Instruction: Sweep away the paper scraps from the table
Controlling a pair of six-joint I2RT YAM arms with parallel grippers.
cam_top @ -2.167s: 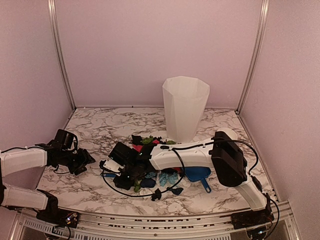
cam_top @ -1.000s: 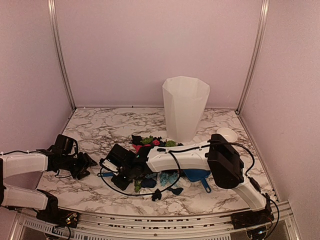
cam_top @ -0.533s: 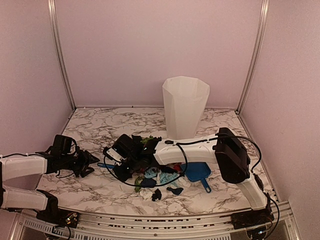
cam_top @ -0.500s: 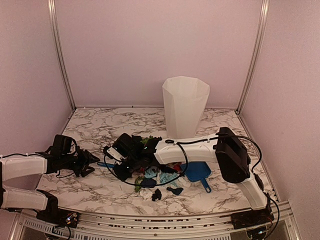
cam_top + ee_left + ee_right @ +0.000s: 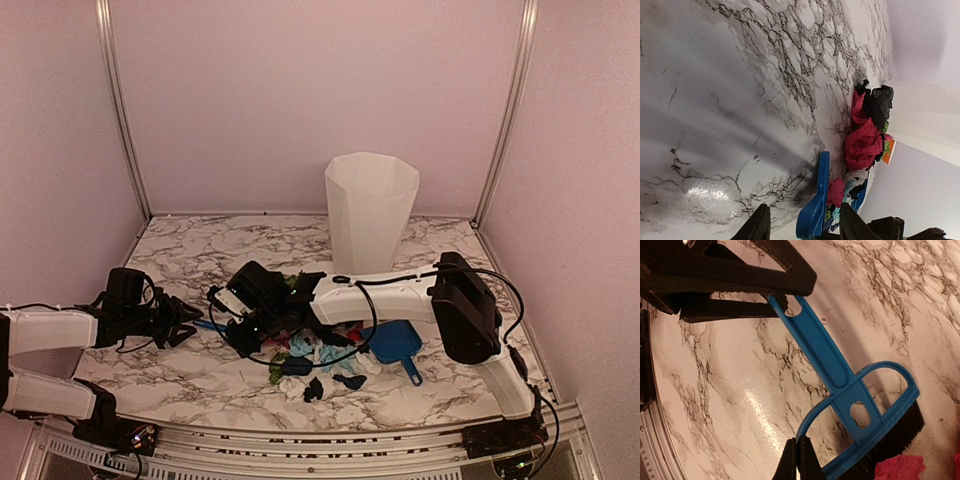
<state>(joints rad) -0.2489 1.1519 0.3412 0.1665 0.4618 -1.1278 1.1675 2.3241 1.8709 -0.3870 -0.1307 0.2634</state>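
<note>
- The paper scraps (image 5: 318, 352) lie in a loose heap near the middle of the desk (image 5: 200, 250), a little towards the front edge. Black, red, green and light blue bits are mixed together, and a few black ones lie apart on the near side.
- The right tool (image 5: 797, 440) has its fingers pressed together with only a hairline between them. Their tips meet the near corner of the brush (image 5: 840, 375), whose blue frame disappears behind them, so they appear to pinch it there.
- The brush lies low over the desk with its black bristles against red scraps and its handle pointing towards the left arm.
- The left tool (image 5: 803, 210) is partly open. The end of the brush handle sits between its two fingers, and whether either finger touches it cannot be told.
- In the top view, the right forearm crosses above the heap and hides its middle.
- A blue dustpan (image 5: 393, 343) rests on the desk just right of the heap, partly under that arm.
- In the left wrist view, an orange-and-white bit at the far edge of the heap is too small to identify.
- A tall white bin (image 5: 370, 215) stands upright behind the heap, near the back wall (image 5: 300, 100).
</note>
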